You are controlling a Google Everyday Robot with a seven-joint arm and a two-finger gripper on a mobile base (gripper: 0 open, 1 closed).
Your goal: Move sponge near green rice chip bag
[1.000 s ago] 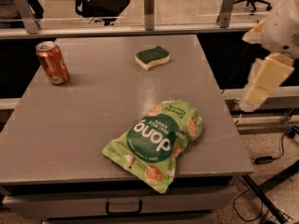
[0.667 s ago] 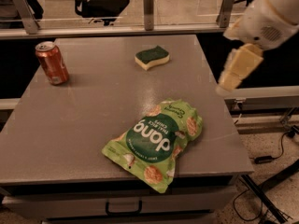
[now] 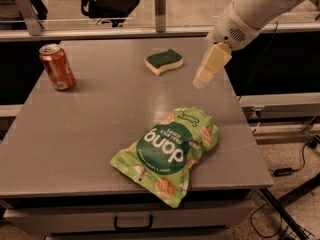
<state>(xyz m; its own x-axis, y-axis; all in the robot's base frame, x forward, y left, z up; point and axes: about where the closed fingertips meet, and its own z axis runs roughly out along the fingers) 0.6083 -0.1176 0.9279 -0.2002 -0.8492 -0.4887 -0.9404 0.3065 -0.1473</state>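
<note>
The sponge (image 3: 164, 61), dark green top over pale yellow foam, lies flat at the back middle of the grey table (image 3: 90, 129). The green rice chip bag (image 3: 167, 151), light green with a dark "dang" circle, lies near the table's front edge, right of centre. My gripper (image 3: 201, 81) hangs from the white arm (image 3: 250, 9) that comes in from the upper right. It points down and left above the table's right side. It is a little to the right of the sponge, apart from it, and holds nothing that I can see.
A red soda can (image 3: 57, 67) stands upright at the table's back left. A glass rail with metal posts (image 3: 160, 4) runs behind the table, with an office chair (image 3: 107, 1) beyond. Cables (image 3: 295, 169) lie on the floor at the right.
The arm has swung left from beyond the table's right edge to over the table, bringing the gripper closer to the sponge. The sponge, bag and can have not moved.
</note>
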